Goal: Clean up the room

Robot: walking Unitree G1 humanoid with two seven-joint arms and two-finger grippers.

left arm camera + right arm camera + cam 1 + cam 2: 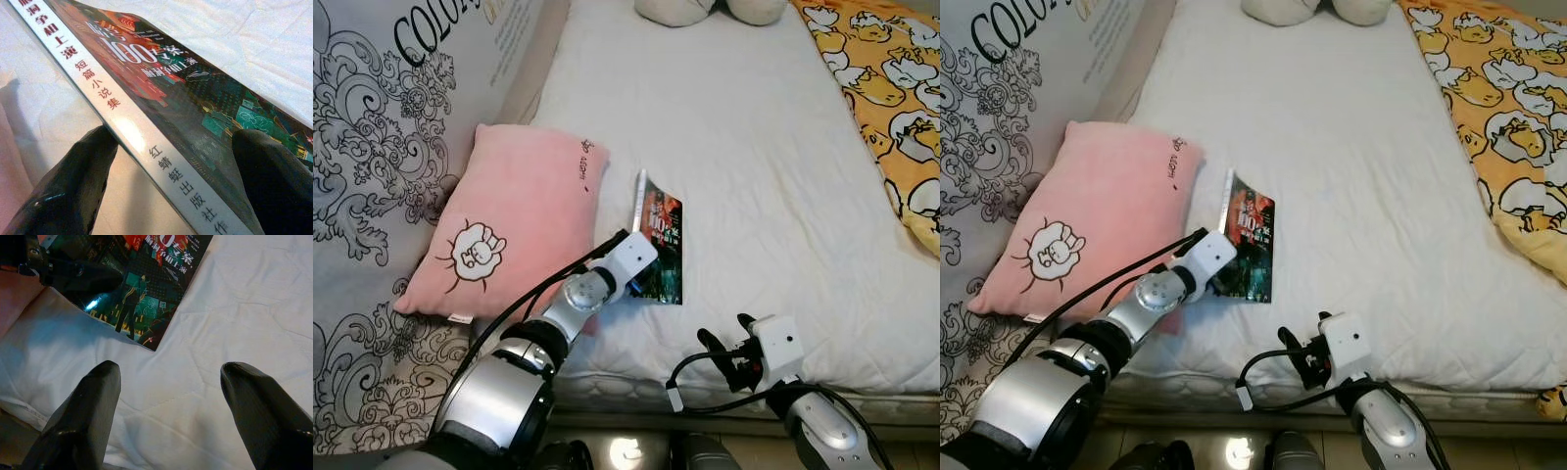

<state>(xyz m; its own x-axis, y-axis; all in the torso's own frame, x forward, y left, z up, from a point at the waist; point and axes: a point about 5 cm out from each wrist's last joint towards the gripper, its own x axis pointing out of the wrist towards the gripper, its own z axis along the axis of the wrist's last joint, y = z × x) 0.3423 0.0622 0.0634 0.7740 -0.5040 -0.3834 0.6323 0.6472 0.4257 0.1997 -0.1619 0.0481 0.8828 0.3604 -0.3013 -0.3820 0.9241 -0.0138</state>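
Bright, even light; sharp focus

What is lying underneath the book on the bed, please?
The book lies on the white quilted bedsheet, its spine edge raised between the left claw's fingers beside the pink pillow. Whatever lies beneath its cover is hidden.

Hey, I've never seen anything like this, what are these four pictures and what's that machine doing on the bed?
It is a humanoid robot tidying a room. Two pictures come from its head cameras, looking down at a bed. The other two come from cameras on each wrist. On the white sheet lie a pink pillow and a book, with a yellow duck blanket to the right. The left claw straddles the book's spine edge, one finger on each side. The right claw hovers open over bare sheet near the book.
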